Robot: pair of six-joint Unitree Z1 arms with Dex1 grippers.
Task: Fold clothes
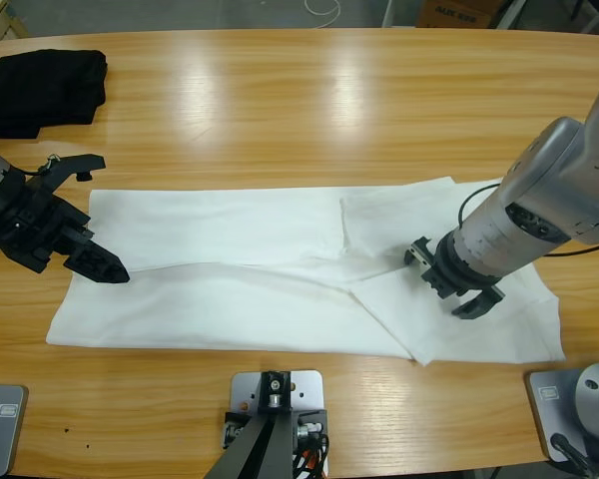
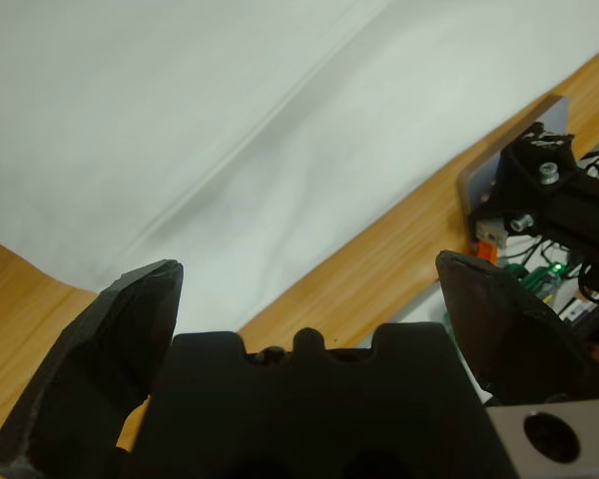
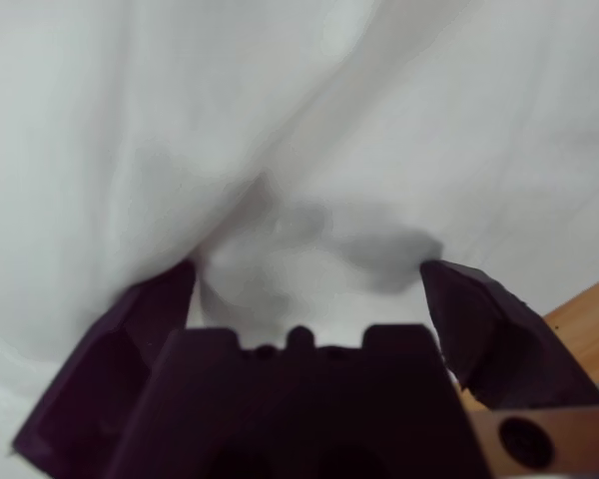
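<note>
Two garments on the wooden desk (image 1: 309,110). Item one: white T-shirt (image 1: 230,279), spread lengthwise across the middle of the desk, partly folded, with a long crease running down its middle and a flap of cloth doubled over diagonally toward its right end; in the left wrist view (image 2: 210,130) it shows as smooth white fabric with a soft ridge, its edge lying on bare wood. Item two: black folded garment (image 1: 42,90), at the far left corner of the desk, well apart from the T-shirt. Left gripper (image 1: 75,235): enters from the left edge, at the T-shirt's left end, one black jaw over the fabric's edge; in its own wrist view (image 2: 309,299) the jaws stand spread wide with nothing between them. Right gripper (image 1: 457,287): comes in from the right on a silver-grey arm (image 1: 554,195), over the doubled flap near the T-shirt's right end; in its own wrist view (image 3: 304,289) the jaws are spread, with rumpled white cloth close before them; whether they touch the cloth cannot be told.
</note>
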